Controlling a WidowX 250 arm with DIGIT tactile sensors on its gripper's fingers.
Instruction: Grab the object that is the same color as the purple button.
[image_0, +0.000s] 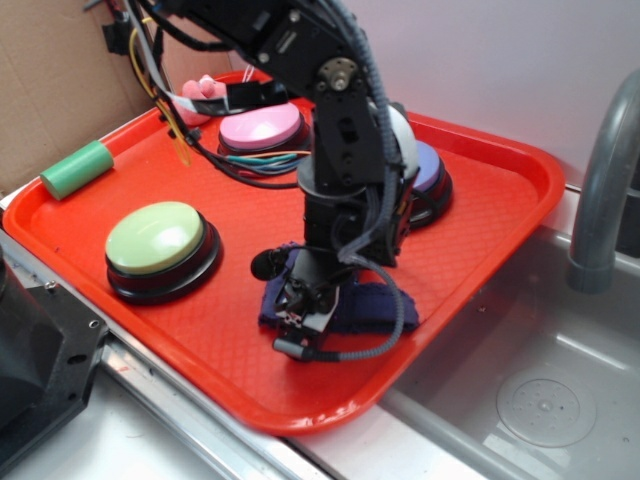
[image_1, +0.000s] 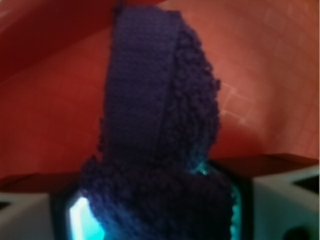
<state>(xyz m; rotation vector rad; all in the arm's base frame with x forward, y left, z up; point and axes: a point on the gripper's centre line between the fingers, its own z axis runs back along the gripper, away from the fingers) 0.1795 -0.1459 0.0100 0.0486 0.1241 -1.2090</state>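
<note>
- Purple rag (image_0: 385, 305) is the task's thing: a small dark navy-purple terry cloth, lying on the red tray (image_0: 500, 180) near its front edge, directly under the arm.
- Its colour match, the purple button (image_0: 432, 172), sits behind the arm toward the tray's back right, mostly hidden by the arm's links; only part of its lavender dome and black base shows.
- The gripper (image_0: 300, 318) is down at the cloth's left end in the exterior view. In the wrist view the rag (image_1: 155, 130) fills the middle of the frame and runs down between the fingers (image_1: 280, 205), bunched up in the gap, so I judge them closed narrowly on the cloth.
- The cloth is still on the tray; most of it appears to lie flat on the red surface to the right of the fingers.
- Step in hand, as I judge it: the grasp itself, with the lift not yet done.
- The next move calls for a straight rise with the grip kept firm, since limp terry can slide out.
- Other things stand well apart from the rag: the green button (image_0: 160, 245) to the left, the pink button (image_0: 262, 128) behind, the green cylinder (image_0: 76, 168) at the tray's left rim, the pink plush toy (image_0: 200, 92) at the back.
</note>
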